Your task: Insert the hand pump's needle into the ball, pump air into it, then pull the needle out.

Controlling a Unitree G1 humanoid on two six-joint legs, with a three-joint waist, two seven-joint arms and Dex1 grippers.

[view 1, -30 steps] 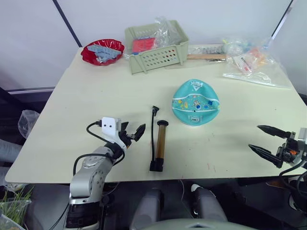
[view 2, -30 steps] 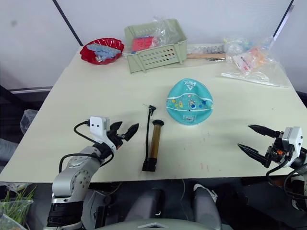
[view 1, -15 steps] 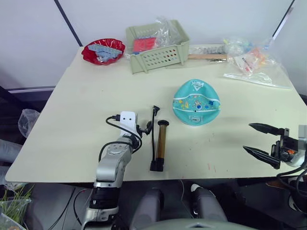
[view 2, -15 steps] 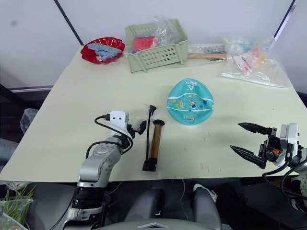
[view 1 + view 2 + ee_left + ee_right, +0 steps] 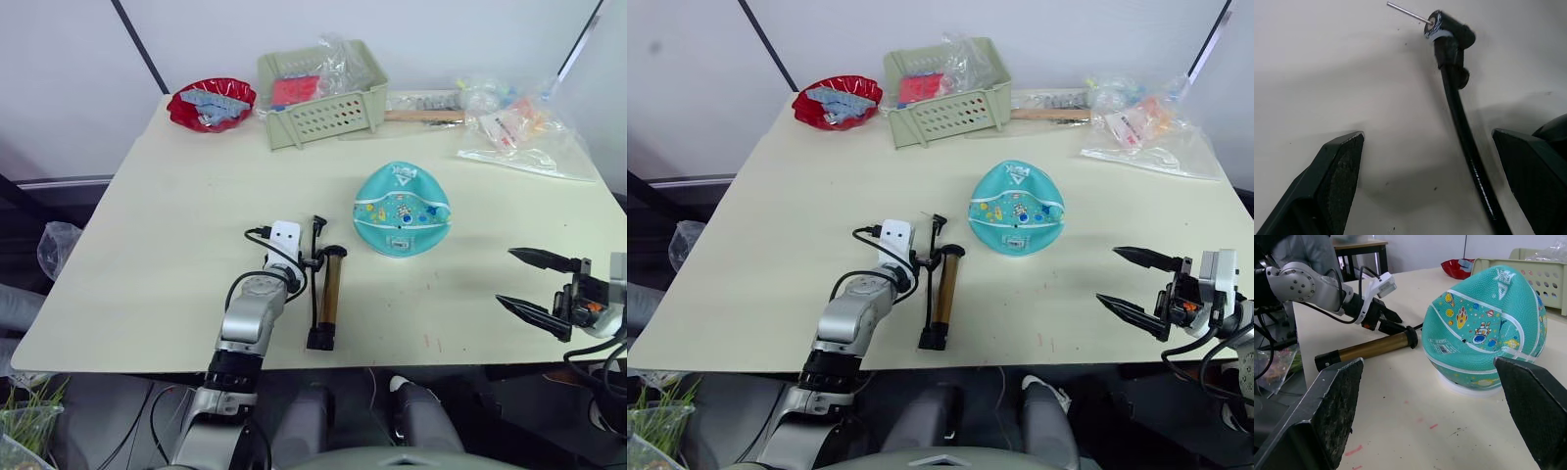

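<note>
The pump (image 5: 329, 297) lies on the tabletop (image 5: 176, 215) near the front edge, its bronze barrel pointing away from the robot, with the black hose (image 5: 1464, 132) running alongside it on the left and ending in the needle (image 5: 1409, 12), which rests flat on the surface. The ball (image 5: 400, 209), partly deflated and dome-shaped, sits just beyond and to the right of the pump, apart from it. The left gripper (image 5: 307, 262) is down at the hose, its fingers (image 5: 1337, 171) spread wide with the hose lying between them, nearer the right finger, and nothing yet clamped. The right gripper (image 5: 537, 284) hangs over the right front of the tabletop, well apart from the ball, its fingers also spread and empty. The step in hand looks like the first one: taking hold of the hose near the needle fitting. Next, the left gripper likely needs to close on the hose or fitting and lift it with the needle free, while the right one probably moves in to steady the ball for insertion.
</note>
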